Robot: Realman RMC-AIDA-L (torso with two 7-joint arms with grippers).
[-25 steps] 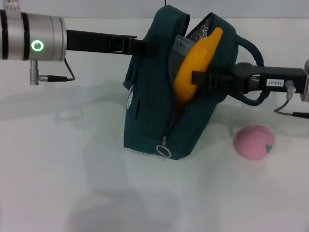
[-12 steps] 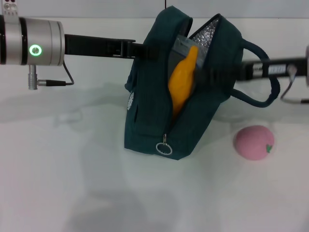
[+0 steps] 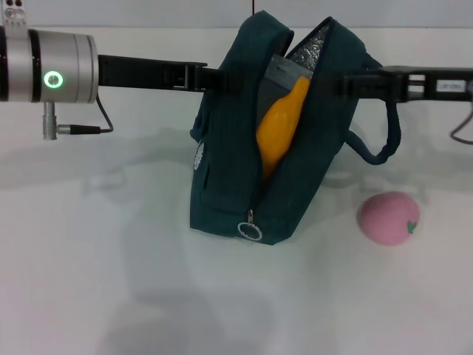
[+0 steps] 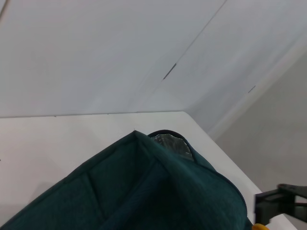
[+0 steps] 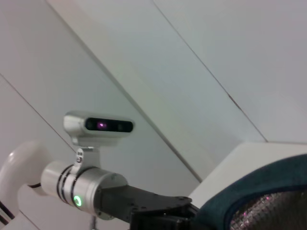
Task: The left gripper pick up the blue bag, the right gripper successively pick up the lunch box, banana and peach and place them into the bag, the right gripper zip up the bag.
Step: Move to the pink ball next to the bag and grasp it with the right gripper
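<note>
Teal-blue fabric marks the bag [image 3: 277, 159], which stands upright at the middle of the white table [image 3: 111, 281] with its mouth unzipped and its silver lining showing at the top. Inside the opening the yellow banana [image 3: 279, 127] stands on end, leaning toward one o'clock, with a grey lunch box [image 3: 284, 72] behind its upper end. A zipper pull ring [image 3: 252, 232] hangs at the bag's lower front edge, and a carry strap [image 3: 380, 126] loops out from the bag's three-o'clock side. At about four o'clock from the bag, apart from it, the pink peach [image 3: 389, 217] lies on the table.

From nine o'clock, the left gripper [image 3: 222, 78] is clamped on the bag's upper edge. From three o'clock, the right gripper [image 3: 346, 83] reaches the bag's far upper side; the bag seems to cover its tip, so I cannot tell whether it is open or closed.
</note>
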